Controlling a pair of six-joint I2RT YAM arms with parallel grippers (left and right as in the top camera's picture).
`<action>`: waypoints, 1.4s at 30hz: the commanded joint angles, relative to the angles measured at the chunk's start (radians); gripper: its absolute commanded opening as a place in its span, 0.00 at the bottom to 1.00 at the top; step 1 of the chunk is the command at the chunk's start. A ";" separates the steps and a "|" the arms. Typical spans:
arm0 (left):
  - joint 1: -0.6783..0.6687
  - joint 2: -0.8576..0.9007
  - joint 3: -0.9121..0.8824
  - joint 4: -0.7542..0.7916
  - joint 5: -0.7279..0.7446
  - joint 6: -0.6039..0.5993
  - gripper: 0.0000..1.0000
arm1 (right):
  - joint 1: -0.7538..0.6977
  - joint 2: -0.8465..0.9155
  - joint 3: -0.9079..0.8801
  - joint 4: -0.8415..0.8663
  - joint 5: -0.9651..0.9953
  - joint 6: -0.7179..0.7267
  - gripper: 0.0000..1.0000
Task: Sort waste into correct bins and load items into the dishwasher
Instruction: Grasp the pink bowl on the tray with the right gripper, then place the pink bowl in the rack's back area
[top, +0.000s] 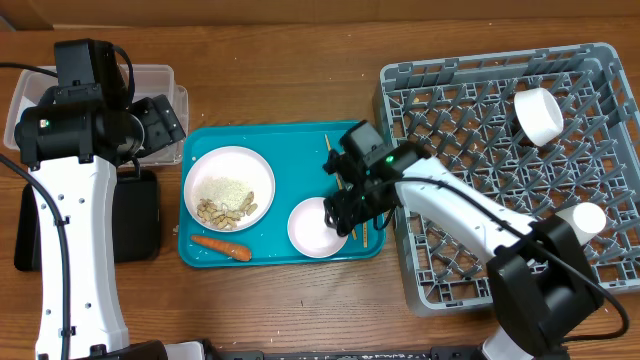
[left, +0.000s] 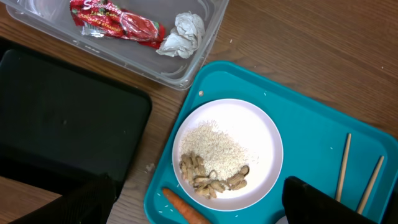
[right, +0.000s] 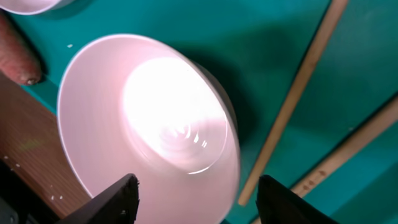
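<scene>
Right wrist view: the small shiny round white bowl (right: 149, 130) sits on the flat teal plastic tray (right: 267, 37) beside 2 thin wooden chopsticks (right: 292, 99). The right gripper (right: 198, 190) hangs open over it, likely to carry it to the grey plastic grid rack (top: 480, 62). The left gripper (left: 199, 190) is open too, to the left of the round white plate of rice (left: 264, 134).

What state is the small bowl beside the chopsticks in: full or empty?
Empty: the bowl shows only a bare, glossy white inside in the right wrist view, no food.
</scene>
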 joint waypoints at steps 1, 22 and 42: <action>0.004 0.005 0.003 0.000 -0.006 -0.002 0.87 | 0.022 -0.003 -0.037 0.034 0.044 0.004 0.54; 0.004 0.005 0.003 0.001 -0.006 -0.002 0.88 | 0.022 0.002 -0.032 0.068 0.166 0.092 0.04; 0.004 0.005 0.003 0.004 -0.006 -0.003 0.88 | -0.361 -0.066 0.470 -0.181 1.550 0.336 0.04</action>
